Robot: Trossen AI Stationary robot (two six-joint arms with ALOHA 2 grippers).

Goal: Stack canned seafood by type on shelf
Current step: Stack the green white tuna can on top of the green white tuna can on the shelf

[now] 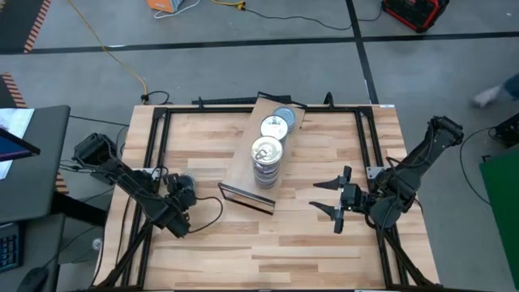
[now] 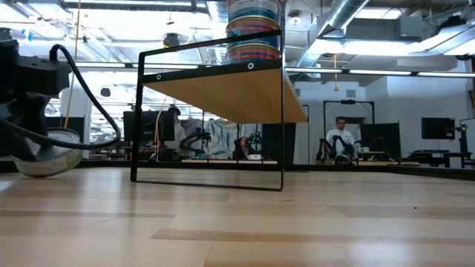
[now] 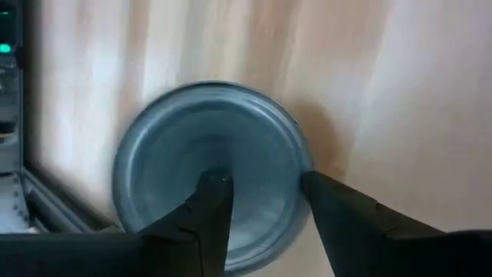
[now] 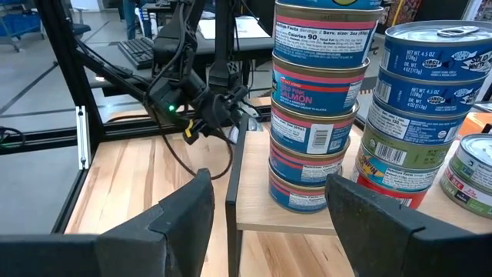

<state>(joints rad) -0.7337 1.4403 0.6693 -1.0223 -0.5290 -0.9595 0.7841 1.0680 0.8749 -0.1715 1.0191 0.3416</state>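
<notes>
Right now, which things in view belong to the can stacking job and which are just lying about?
Part of the job:
- shelf
- tall stack of salmon cans
- shorter stack of blue-label cans
- loose silver-topped can on the table, left gripper closed on it
- right gripper, fingers open, waiting beside the shelf

Just lying about:
- yellow cable
- red case

A can (image 4: pixel 327 35) in the tall stack reads "Calories 90". The can (image 4: pixel 314 104) beneath it reads "SALMON". A blue can (image 4: pixel 434 58) in the next stack reads "4.5 OZ".
</notes>
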